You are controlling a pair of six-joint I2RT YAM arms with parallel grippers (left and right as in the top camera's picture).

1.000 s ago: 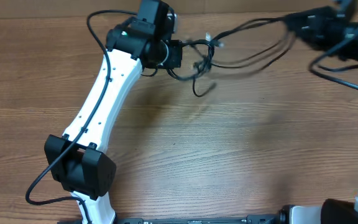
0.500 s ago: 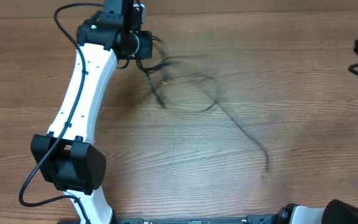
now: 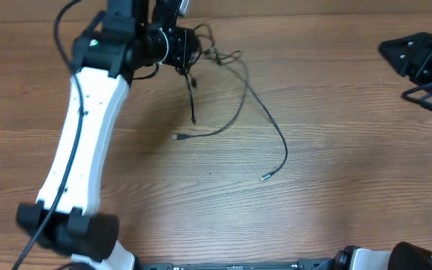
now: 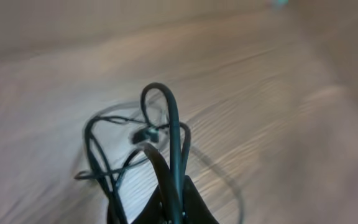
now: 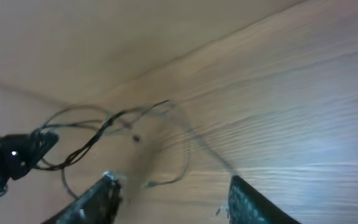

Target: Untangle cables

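Thin black cables (image 3: 240, 90) hang in a small knot beside my left gripper (image 3: 183, 48) near the middle of the table's far side, which is shut on them. Loose strands trail over the wood: one ends in a plug (image 3: 177, 137), a longer one in a silvery plug (image 3: 263, 177). In the left wrist view the cables (image 4: 166, 127) loop up out of my closed fingers (image 4: 194, 205). My right gripper (image 3: 418, 58) stands open and empty at the far right, well apart from the cables. Its wrist view shows the cables (image 5: 114, 121) at a distance, beyond its spread fingers (image 5: 101, 196).
The left arm's white links (image 3: 77, 142) stretch from the front left up to the back. A thick black robot wire (image 3: 430, 101) runs by the right arm. Bare wooden table (image 3: 336, 187) lies between the arms.
The right gripper has let go of the cables and opened, drawing back to the right. The left gripper swung left with the bundle, and the freed strands dropped onto the table.
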